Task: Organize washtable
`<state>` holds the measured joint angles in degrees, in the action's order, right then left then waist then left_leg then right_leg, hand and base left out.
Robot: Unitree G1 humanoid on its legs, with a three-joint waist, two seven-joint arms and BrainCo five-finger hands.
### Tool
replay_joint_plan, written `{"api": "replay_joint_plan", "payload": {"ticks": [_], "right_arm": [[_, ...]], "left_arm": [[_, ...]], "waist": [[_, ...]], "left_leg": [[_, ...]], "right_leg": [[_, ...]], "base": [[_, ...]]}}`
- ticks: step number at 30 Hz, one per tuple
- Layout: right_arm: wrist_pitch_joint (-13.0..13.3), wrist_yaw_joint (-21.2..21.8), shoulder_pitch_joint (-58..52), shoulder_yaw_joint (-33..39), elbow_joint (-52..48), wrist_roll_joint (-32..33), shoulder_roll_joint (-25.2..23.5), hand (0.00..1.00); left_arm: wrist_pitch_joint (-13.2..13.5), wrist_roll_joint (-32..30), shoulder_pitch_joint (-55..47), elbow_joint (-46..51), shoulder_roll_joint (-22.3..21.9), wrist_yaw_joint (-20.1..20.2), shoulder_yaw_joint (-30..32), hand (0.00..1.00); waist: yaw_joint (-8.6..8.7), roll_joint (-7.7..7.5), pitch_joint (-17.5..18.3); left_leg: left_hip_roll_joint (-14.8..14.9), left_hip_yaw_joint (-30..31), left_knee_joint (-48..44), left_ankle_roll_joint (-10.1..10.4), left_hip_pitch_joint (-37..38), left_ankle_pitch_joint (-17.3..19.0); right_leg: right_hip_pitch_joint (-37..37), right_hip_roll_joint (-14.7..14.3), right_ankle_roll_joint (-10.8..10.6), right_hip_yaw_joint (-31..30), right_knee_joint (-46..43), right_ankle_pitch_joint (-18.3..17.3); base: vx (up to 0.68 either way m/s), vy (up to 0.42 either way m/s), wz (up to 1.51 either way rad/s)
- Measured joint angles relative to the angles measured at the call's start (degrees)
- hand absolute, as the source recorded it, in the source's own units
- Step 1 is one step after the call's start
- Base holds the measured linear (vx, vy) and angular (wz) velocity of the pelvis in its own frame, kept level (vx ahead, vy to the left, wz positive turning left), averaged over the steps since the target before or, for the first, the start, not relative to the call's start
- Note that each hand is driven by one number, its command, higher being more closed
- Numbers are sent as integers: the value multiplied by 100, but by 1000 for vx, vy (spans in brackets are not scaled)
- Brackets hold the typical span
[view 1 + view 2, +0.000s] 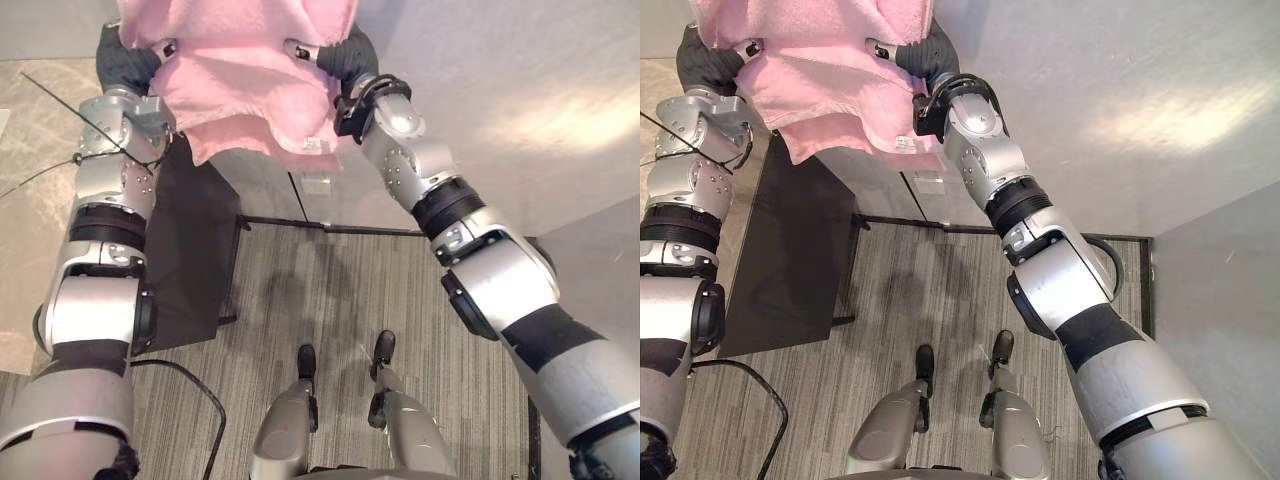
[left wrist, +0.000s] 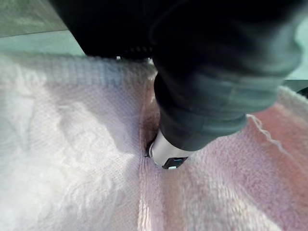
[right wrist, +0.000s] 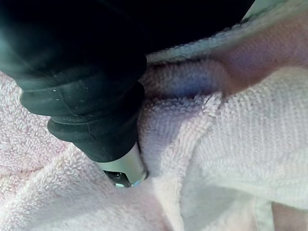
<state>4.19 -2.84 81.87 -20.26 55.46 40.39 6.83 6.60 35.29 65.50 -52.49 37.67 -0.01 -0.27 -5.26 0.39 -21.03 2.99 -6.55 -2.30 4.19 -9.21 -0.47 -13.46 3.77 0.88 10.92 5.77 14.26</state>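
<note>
Both arms wear smooth silver-grey shells, broken by black bands at the joints. The left arm (image 1: 95,310), at 8 o'clock in the left eye view, has small dark screws on its boxy wrist block. The right arm (image 1: 500,285), at 4 o'clock, shows a rounded silver cap and similar screws. The left hand (image 1: 128,58) at 11 o'clock and the right hand (image 1: 345,52) at 12 o'clock wear dark ribbed covers with silver metal beyond them.

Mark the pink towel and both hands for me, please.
pink towel (image 1: 250,95), left eye view: middle of the hanging cloth.
left hand (image 1: 163,47), left eye view: silver finger showing on the towel's front.
right hand (image 1: 302,50), left eye view: silver finger showing on the towel's front.
</note>
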Motion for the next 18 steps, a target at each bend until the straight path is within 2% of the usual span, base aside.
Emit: {"api": "replay_joint_plan", "payload": {"ticks": [2,5,8,14,18], "right_arm": [[60,-99,-185,27,11,36,250,0],[29,-104,-473,211,69,249,722,0],[-50,-98,-649,246,200,431,983,0],[-92,-69,-759,479,199,887,1002,0],[-93,-64,-765,481,199,973,1105,0]], "left_arm": [[-60,-7,-273,-344,472,-60,356,0],[-140,-155,-577,-667,930,-133,463,0],[-145,-239,-722,-686,1007,-119,459,0],[-136,-192,-734,-685,1007,1,258,0],[-132,-98,-734,-685,1007,-1,259,0]], "waist": [[132,-3,2],[121,-9,5],[113,-19,11],[137,-35,21],[133,-43,25]], "left_leg": [[4,-2,2,0,13,1],[18,-7,4,3,13,-1],[33,-19,5,6,14,-3],[77,-16,6,11,40,-7],[82,-5,6,12,66,-7]], "right_leg": [[14,0,1,-6,0,-1],[20,-9,6,1,0,-6],[25,-13,6,4,0,-5],[39,-24,5,-11,0,-2],[68,-46,5,-4,0,0]], "base": [[0,0,0],[15,13,2],[6,5,2],[21,14,-3],[36,26,0]]}}
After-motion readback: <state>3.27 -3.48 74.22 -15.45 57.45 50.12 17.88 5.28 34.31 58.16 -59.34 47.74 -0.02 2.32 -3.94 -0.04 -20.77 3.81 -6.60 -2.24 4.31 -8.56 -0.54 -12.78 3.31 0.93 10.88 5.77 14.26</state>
